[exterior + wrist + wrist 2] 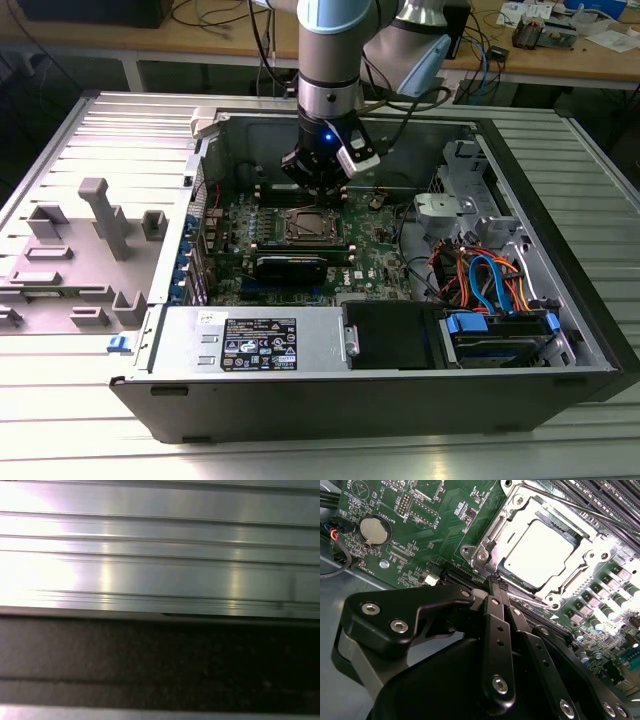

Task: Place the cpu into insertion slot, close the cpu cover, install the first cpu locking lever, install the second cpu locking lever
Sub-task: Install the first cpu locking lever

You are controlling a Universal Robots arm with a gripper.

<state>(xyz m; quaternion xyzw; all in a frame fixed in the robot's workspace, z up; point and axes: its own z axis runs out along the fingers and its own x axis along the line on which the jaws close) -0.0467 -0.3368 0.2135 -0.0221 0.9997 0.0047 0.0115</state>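
With the cpu (536, 554) already seated in the insertion slot (507, 517) and the cpu cover (580, 577) lying down over it, the work appeared to stand at the locking levers. Gripper (495, 580) fingers were pressed together, holding nothing, tips just beside the socket's edge. Hooking a lever would call for a precise approach.

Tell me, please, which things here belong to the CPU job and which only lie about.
For the job:
- cpu, seated in the insertion slot
- cpu cover, closed over it
- gripper, beside the socket

Lying about:
- coin cell battery
- orange and blue cables
- power supply
- grey plastic fixtures
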